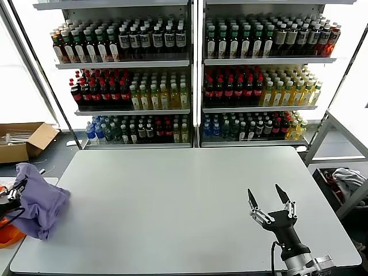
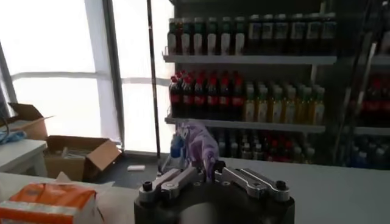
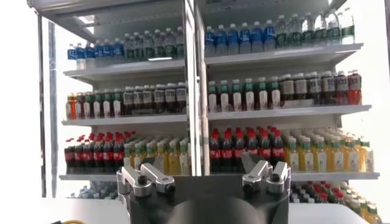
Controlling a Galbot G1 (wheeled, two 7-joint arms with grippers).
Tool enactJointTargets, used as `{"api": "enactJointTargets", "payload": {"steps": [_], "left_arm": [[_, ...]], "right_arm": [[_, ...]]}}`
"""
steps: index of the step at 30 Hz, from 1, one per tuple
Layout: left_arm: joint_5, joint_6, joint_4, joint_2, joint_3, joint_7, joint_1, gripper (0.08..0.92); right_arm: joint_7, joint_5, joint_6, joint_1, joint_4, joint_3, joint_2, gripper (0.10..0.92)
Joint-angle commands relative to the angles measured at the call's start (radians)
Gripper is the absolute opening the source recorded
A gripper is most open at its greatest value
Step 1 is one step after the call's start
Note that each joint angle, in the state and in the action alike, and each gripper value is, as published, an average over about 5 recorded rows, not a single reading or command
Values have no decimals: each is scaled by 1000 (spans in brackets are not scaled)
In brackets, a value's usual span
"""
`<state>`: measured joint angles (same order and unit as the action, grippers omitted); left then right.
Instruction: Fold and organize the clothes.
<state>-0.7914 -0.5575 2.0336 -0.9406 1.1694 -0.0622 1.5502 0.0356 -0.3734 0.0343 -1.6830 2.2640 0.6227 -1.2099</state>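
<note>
While left tool (image 2: pixel 204 173) pinches lavender T-shirt (image 1: pixel 37 198) — head-and-wrist orange fabric (image 2: pixel 46 202) | right tool (image 1: pixel 268 199) spread

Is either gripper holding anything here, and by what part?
The left gripper pinches the bunched lavender cotton T-shirt by a gathered fold at its upper edge. The right gripper is open, holding nothing.

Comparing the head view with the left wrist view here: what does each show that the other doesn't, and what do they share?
Only the head view shows the open right gripper over the table's near right part and the whole bunched lavender T-shirt at the left edge. Only the left wrist view shows the left gripper's fingers shut on a pinch of the shirt. Both show the cardboard box, orange fabric and bottle shelves.
</note>
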Motion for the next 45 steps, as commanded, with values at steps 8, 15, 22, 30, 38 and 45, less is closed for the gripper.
{"api": "enactJointTargets", "payload": {"steps": [8, 15, 22, 30, 38, 45], "left_arm": [[346, 15, -68, -230, -965, 110, -267, 132], [310, 37, -149, -355, -1071, 133, -381, 132], [-81, 22, -22, -388, -1086, 301, -403, 155], [-276, 141, 55, -403, -1023, 344, -383, 367], [-212, 176, 87, -307, -812, 253, -329, 618], [-243, 176, 154, -246, -656, 223, -224, 797]], "right_arm": [[-7, 24, -36, -26, 62, -9, -19, 823], [-41, -15, -157, -48, 51, -34, -9, 823], [-97, -174, -259, 2, 10, -132, 30, 823], [-162, -292, -336, 140, -109, -287, 52, 823], [-288, -363, -400, 363, -283, -542, -54, 823], [-379, -355, -401, 467, -441, -683, -209, 823]]}}
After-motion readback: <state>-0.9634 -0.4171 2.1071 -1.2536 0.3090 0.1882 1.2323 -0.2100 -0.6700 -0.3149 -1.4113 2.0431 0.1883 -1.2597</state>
